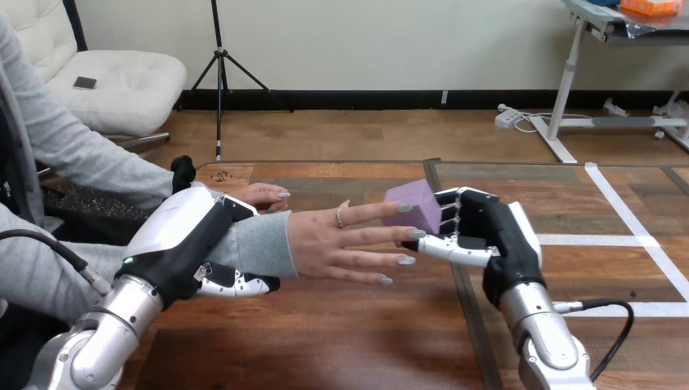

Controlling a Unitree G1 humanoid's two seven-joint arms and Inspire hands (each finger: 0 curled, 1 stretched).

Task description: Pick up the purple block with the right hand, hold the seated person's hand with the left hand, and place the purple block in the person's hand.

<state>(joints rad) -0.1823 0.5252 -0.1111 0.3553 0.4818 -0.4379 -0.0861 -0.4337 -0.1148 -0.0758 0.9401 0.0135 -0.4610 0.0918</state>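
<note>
1. The robot's left hand (191,236) lies over the person's grey-sleeved wrist (260,244), with its fingers (236,283) curled underneath and clasping it.
2. Just behind it, the person's other hand (264,193) rests on the table (341,341) (not far from the back edge).
3. The person's held hand (345,240) stretches rightward with straight fingers, and the topmost fingertip touches the purple block (413,207).
4. The right hand (487,236) grips the block between fingers and thumb, clear of the wood.
5. Bare tabletop lies open on the near side below both hands, and also past the block toward the back edge.
</note>
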